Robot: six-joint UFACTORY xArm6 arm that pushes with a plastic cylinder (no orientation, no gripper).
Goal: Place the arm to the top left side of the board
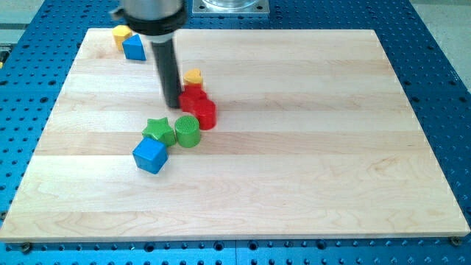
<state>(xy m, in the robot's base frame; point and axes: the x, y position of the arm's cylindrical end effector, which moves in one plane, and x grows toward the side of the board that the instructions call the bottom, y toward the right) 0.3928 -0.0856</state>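
Note:
My dark rod comes down from the view's top, and my tip [174, 104] rests on the wooden board [309, 147] left of centre. It stands just left of a red block [194, 98] and below-left of a small yellow block [193, 76]. A red cylinder [204, 115] lies just below-right of the tip. A green cylinder [188, 131], a green star [159, 131] and a blue cube [151, 155] sit lower down. In the board's top left corner are a yellow block [121, 34] and a blue block [134, 48], up-left of the tip.
The board lies on a blue perforated table [441, 88]. A metal base plate [229, 6] shows at the view's top edge.

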